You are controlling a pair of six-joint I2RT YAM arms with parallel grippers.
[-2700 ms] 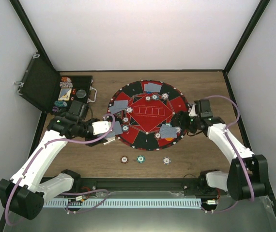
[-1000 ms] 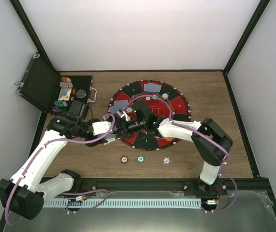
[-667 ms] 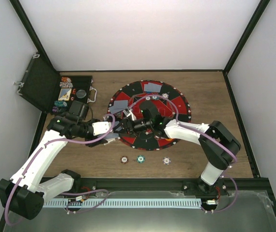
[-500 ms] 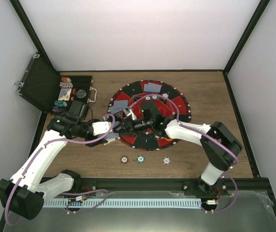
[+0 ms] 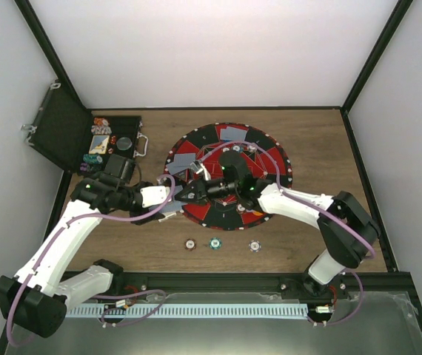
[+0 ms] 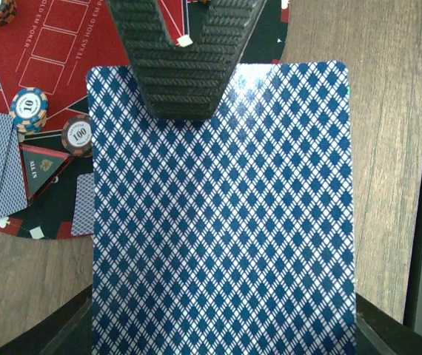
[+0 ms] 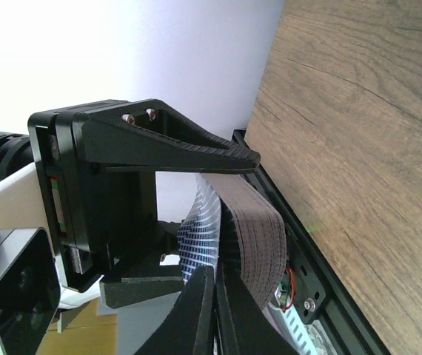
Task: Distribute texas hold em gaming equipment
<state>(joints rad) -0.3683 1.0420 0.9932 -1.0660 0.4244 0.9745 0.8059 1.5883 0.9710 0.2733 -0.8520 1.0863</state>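
Observation:
My left gripper [image 5: 164, 202] is shut on a deck of blue-diamond-backed cards [image 6: 222, 214] held over the left rim of the round red-and-black mat [image 5: 269, 159]. My right gripper [image 7: 217, 275] reaches across the mat and is shut on the top card [image 7: 198, 225], bowing it off the deck's edge [image 7: 259, 225]. From the left wrist view its ribbed fingers [image 6: 185, 66] lie on the card's far end. Dealt cards [image 5: 232, 134] and striped chips [image 6: 30, 109] lie on the mat. The left jaws are hidden behind the deck.
An open black case [image 5: 115, 140] with chips sits at the back left. Three chips [image 5: 215, 242] lie in a row on the wooden table in front of the mat. A metal rail [image 5: 218, 282] runs along the near edge.
The right arm swung from the mat's right side across to the deck, and its jaws closed on the top card. The left arm has stayed put with the deck.

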